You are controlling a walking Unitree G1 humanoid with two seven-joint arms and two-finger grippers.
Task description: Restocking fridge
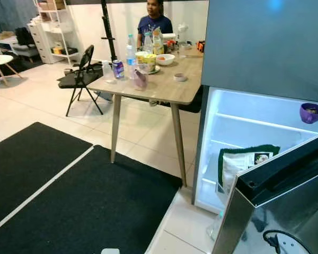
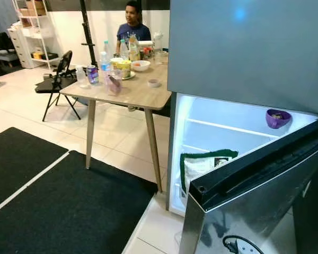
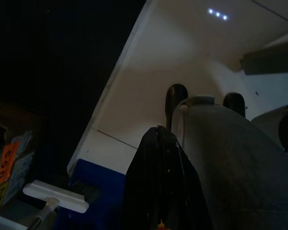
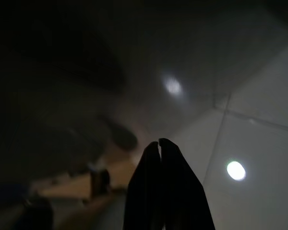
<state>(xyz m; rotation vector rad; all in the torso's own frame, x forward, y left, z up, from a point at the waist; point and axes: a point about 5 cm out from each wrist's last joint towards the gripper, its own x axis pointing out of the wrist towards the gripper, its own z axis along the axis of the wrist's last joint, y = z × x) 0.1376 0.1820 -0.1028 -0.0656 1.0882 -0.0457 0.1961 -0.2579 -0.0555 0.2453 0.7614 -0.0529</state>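
The fridge [image 1: 254,124] stands open on the right, its inside lit. A purple bowl [image 1: 312,112] sits on the upper shelf and a green and white bag [image 1: 243,163] leans on a lower one. The steel fridge door [image 1: 278,209] swings out across the near right. On the wooden table [image 1: 164,89] to the left of the fridge stand a water bottle [image 1: 130,52], a blue can [image 1: 118,69], a yellow tub [image 1: 148,62] and a white bowl [image 1: 165,59]. My left gripper [image 3: 157,130] hangs shut in the dark beside a grey body part. The right gripper [image 4: 158,143] is shut too, over pale floor tiles.
A person [image 1: 155,21] sits behind the far end of the table. A black folding chair [image 1: 82,74] stands to the table's left. Black mats [image 1: 69,196] cover the near floor, with white tiles beyond. Shelving [image 1: 55,29] lines the far wall.
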